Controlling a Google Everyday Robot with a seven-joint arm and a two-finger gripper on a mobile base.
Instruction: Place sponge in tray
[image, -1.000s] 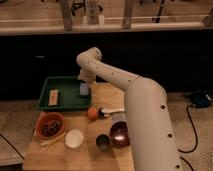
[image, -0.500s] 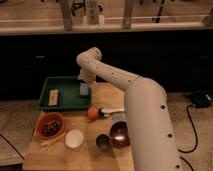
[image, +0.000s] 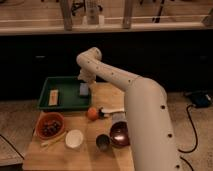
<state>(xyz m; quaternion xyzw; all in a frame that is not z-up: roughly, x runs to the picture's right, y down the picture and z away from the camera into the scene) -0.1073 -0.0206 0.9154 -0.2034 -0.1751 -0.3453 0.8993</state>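
The gripper (image: 86, 80) hangs just above the sponge (image: 84, 89); whether its fingers are clenched, I cannot tell. The sponge lies inside the tray (image: 64, 104) near its right rim, at the worktop's (image: 90, 155) far-left corner.

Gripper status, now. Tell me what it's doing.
Gripper: over the green tray's right side, directly above the pale blue sponge lying in it.

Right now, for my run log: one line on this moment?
gripper: over tray's right end | sponge: in tray, below gripper
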